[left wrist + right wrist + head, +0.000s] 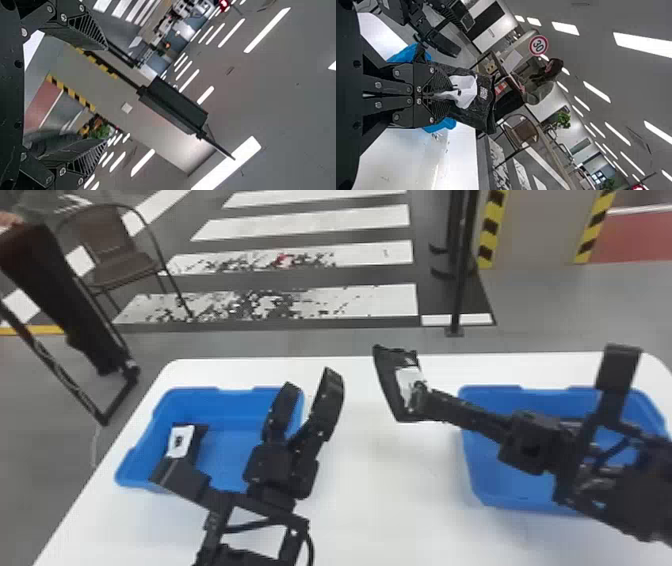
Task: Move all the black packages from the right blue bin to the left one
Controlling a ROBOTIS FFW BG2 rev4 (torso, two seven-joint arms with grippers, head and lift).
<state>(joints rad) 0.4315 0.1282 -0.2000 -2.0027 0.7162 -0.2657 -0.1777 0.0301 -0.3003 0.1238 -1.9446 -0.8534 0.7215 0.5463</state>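
Head view shows your right gripper (424,402) clenched on a black package (407,390) between the right bin (515,490) and left bin (227,405), so bring it to your spread left gripper (310,382) and hand it over.

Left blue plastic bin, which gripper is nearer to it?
Left. In the head view, the left gripper shows by the right edge of the blue bin; the right gripper, holding a white-labelled black package, is farther right, above the white table.
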